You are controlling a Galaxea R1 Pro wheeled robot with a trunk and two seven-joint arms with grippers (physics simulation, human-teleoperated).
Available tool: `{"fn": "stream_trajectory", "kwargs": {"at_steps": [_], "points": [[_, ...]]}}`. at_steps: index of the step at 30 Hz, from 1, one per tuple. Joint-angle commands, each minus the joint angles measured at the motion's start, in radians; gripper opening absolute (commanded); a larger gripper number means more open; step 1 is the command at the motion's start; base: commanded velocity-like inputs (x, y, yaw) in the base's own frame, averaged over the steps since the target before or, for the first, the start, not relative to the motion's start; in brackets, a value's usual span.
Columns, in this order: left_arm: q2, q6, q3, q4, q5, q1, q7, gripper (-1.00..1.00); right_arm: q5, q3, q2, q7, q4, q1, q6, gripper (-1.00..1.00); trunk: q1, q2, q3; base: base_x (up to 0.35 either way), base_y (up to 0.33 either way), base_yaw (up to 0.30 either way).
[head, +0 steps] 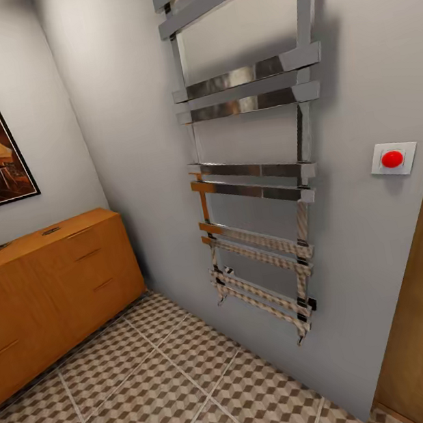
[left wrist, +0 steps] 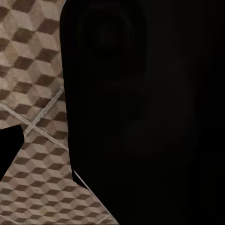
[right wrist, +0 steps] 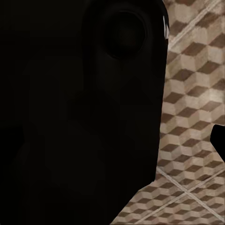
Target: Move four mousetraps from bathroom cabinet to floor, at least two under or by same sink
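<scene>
Likely light, stiff and thin, the mousetraps point(head: 51, 231) atop the cabinet point(head: 51, 288) want an edge pinch; either gripper's state I cannot tell.

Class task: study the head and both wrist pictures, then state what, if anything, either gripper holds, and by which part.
It cannot be told. Both wrist views are mostly blocked by a dark shape over the bathroom floor, and only a black fingertip at the edge of each, but no held thing, can be made out.

A large matte black robot body part point(left wrist: 145, 112), smooth and rounded, with a faint circular recess, is seen in the left wrist view. A similar black rounded housing point(right wrist: 79, 112) with a ringed recess is seen in the right wrist view.
</scene>
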Motion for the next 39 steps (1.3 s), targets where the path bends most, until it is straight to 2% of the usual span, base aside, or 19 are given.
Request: {"fn": "stream_trajectory", "kwargs": {"at_steps": [1, 4, 11, 20, 30, 39], "points": [[0.000, 0.000, 0.000, 0.000, 0.000, 0.000, 0.000, 1.00, 0.000, 0.000, 0.000, 0.000, 0.000, 0.000, 0.000, 1.00, 0.000, -0.001, -0.001, 0.000, 0.000, 0.000], [0.013, -0.010, 0.004, -0.006, -0.002, 0.002, -0.005, 1.00, -0.001, 0.001, -0.001, 0.001, -0.004, 0.001, -0.002, 1.00, 0.000, -0.001, -0.001, 0.000, 0.000, 0.000], [0.018, -0.014, 0.005, -0.009, 0.002, -0.001, -0.009, 1.00, 0.000, 0.001, -0.004, 0.001, -0.008, -0.003, 0.000, 1.00, 0.000, -0.001, -0.001, 0.000, 0.000, 0.000], [0.013, -0.030, 0.029, -0.013, 0.029, -0.004, -0.013, 1.00, 0.001, 0.001, -0.006, -0.001, -0.012, -0.014, -0.002, 1.00, 0.000, -0.001, -0.001, 0.000, 0.000, 0.000], [0.012, -0.037, 0.043, -0.015, 0.042, -0.004, -0.014, 1.00, 0.001, 0.001, -0.007, 0.001, -0.012, -0.015, -0.004, 1.00, 0.000, -0.001, -0.001, 0.000, 0.000, 0.000], [0.012, -0.039, 0.046, -0.015, 0.045, -0.005, -0.014, 1.00, 0.002, 0.000, -0.006, 0.001, -0.012, -0.015, -0.005, 1.00, -0.035, 0.062, 0.028, 0.000, 0.000, 0.000]]}}
